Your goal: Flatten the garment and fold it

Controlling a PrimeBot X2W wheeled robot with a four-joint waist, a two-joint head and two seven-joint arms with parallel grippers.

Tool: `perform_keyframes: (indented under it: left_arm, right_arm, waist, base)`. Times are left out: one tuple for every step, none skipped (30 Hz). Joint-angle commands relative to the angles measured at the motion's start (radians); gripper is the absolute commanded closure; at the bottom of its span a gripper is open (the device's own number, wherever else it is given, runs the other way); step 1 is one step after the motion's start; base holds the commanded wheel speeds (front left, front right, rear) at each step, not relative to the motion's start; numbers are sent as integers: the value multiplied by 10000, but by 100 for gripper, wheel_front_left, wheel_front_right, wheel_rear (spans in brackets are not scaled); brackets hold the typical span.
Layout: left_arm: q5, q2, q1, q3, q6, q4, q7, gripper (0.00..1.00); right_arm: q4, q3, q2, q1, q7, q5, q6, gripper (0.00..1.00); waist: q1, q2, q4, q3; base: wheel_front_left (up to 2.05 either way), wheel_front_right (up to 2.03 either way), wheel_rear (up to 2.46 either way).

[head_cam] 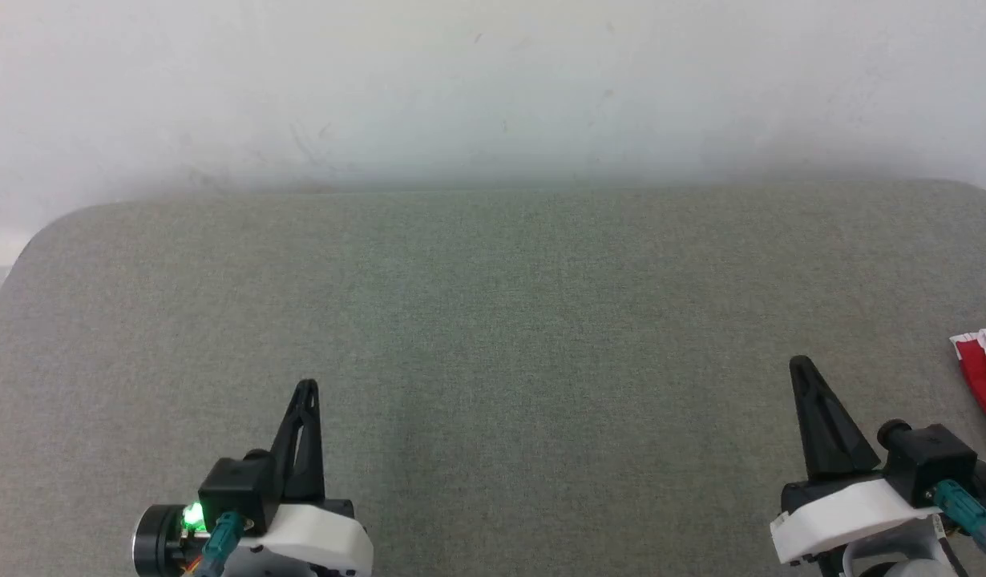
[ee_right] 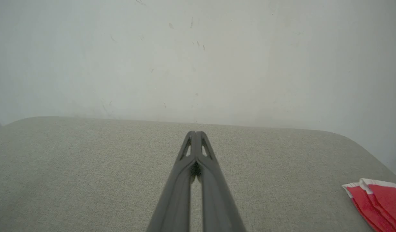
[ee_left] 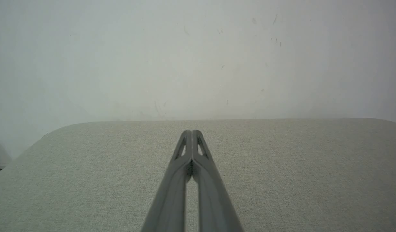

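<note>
I am finding the left gripper [head_cam: 307, 387] sitting at the lower left over the grey padded table [head_cam: 493, 320]. Its two dark fingers are pressed together and carrying nothing. The right gripper [head_cam: 799, 365] is sitting at the lower right in the same condition, with its fingers closed tip to tip and nothing between them.

The garment [head_cam: 983, 383] is lying at the table's far right edge, off to the outer side of the right gripper. It is red with white trim and is lying in overlapping layers. The head view is cutting most of it off, so I am not able to tell how it is bunched or which end is the waistband.

I am judging the step in hand to be fetching the cloth to the table's centre. To do it well, I am advising the following:
- Turn the head or waist rightward first, so the whole piece is in view.
- Open the right fingers before descending.
- Pinch one outer layer near a white edge rather than the whole stack.
- Drag slowly toward the middle, since thin fabric is likely to slide or tuck under itself.
- Hold the left arm clear until a second corner is showing.
</note>
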State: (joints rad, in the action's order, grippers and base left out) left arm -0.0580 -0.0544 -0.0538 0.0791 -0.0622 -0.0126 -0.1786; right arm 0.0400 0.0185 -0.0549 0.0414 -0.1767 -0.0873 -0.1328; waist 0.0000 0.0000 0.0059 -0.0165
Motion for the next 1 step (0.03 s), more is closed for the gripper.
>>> perform_keyframes:
  left_arm:
    - [101, 15, 158, -73, 78, 35, 74, 100]
  right_arm:
    - [-77, -30, 17, -124, 51, 99, 7, 100]
  waist:
    - [0, 0, -1, 3]
  base:
    - [0, 0, 0]
